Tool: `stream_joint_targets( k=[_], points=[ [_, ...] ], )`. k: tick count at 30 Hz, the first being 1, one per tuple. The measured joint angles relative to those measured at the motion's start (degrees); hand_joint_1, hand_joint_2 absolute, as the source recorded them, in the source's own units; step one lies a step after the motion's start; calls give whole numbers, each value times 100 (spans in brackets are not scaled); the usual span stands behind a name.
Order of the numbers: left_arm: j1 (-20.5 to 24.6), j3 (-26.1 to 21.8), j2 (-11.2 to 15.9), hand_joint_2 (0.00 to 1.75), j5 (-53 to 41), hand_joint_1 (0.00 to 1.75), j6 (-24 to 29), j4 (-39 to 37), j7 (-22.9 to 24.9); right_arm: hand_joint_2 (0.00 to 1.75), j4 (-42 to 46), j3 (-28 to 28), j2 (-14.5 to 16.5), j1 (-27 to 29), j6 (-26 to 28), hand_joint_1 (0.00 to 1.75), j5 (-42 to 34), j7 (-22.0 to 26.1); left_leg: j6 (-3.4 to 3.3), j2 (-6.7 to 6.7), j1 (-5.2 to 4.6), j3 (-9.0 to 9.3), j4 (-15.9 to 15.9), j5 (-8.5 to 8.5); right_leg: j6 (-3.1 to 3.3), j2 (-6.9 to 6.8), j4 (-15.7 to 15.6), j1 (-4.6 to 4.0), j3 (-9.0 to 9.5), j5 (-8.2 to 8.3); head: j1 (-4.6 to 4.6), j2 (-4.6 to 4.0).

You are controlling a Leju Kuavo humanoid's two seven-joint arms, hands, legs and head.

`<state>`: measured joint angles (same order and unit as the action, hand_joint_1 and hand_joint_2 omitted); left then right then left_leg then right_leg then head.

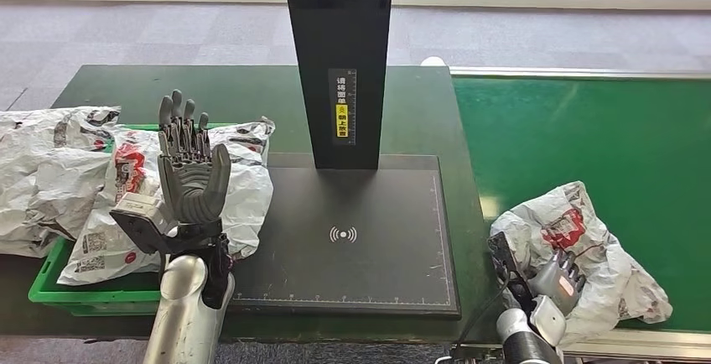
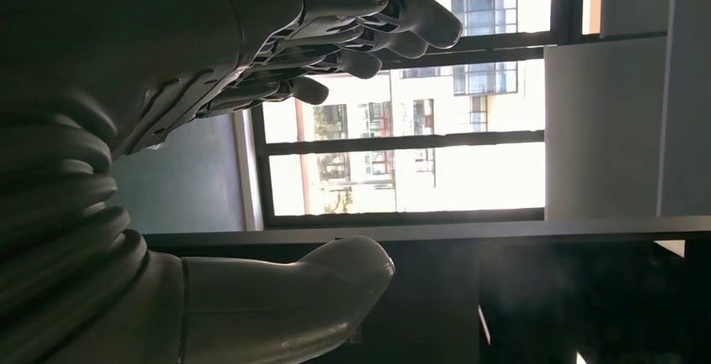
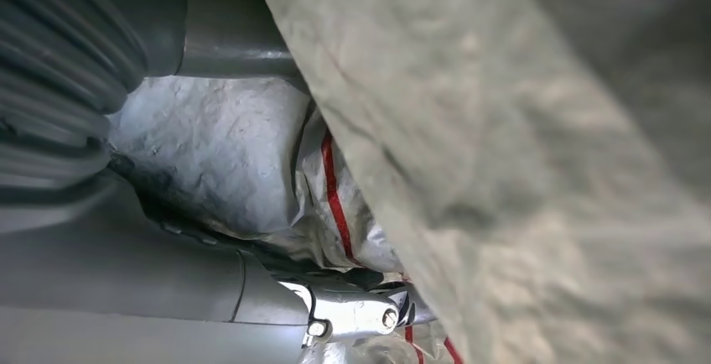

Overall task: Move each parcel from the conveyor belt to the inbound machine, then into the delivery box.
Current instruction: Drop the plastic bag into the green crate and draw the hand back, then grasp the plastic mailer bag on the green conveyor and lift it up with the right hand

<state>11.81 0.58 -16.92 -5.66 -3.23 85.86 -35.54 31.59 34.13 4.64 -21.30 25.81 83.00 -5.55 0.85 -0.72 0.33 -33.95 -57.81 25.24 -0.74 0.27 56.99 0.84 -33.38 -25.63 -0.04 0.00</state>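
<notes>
Head view: the parcel (image 1: 587, 251) is gripped on the conveyor belt (image 1: 587, 137) by the right hand (image 1: 560, 284), right of the inbound machine (image 1: 352, 238); the left hand (image 1: 191, 175) is raised, fingers spread, empty.

My right hand (image 1: 560, 284) is grey against a crinkled white plastic parcel (image 1: 587, 247) with red and black print, lying on the bright green conveyor belt (image 1: 587, 137). Beside the belt, the scanner plate (image 1: 352, 238) is matt black with a white signal mark; its black post (image 1: 339, 54) carries a yellow label.
</notes>
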Motion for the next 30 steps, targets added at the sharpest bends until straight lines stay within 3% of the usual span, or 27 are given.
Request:
stream_joint_targets(
  k=[5,9,11,13,17,19,23,30],
  points=[
    [2,29,1,175,0,0,-10,-30,2,175,-96,82,-22,-58,22,175,-31,21,-11,-1,0,11,-1,-7,-8,-2,-6,1,13,6,0,0],
    [2,36,3,175,0,0,-31,-66,2,175,-110,140,-31,-48,440,175,-303,369,-15,-4,-2,5,-6,-11,-16,-5,-6,2,20,13,0,0],
    [0,37,5,175,0,0,-27,-94,-20,175,24,203,3,19,910,175,-720,974,-16,-8,-3,-1,-7,-12,-17,-6,-5,3,19,16,0,0],
    [-3,42,7,175,-2,0,6,-124,-69,175,434,298,135,157,1280,175,-1275,1912,-15,-12,-4,-11,-7,-12,-17,-9,-3,4,11,17,0,0],
    [9,77,7,175,-21,0,52,-220,-148,175,1767,610,643,367,1429,175,-2313,3900,-13,-8,-3,-22,-6,-13,-13,-5,2,3,-13,16,0,0],
    [21,104,7,175,-56,0,53,-279,-162,175,2459,689,875,456,1432,175,-2844,4391,-13,-9,-2,-24,-5,-12,-9,-5,3,2,-16,13,0,0],
    [41,160,7,175,-107,0,54,-386,-168,175,3782,582,1151,670,1432,175,-3572,4565,-12,-11,-3,-33,-5,-12,-8,-8,4,3,-21,9,0,0],
    [64,205,7,175,-111,0,54,-519,-170,175,5148,54,1184,756,1432,175,-3813,4574,-13,17,-7,-34,-6,-10,-9,11,1,7,-33,17,-2,0]
  ],
)
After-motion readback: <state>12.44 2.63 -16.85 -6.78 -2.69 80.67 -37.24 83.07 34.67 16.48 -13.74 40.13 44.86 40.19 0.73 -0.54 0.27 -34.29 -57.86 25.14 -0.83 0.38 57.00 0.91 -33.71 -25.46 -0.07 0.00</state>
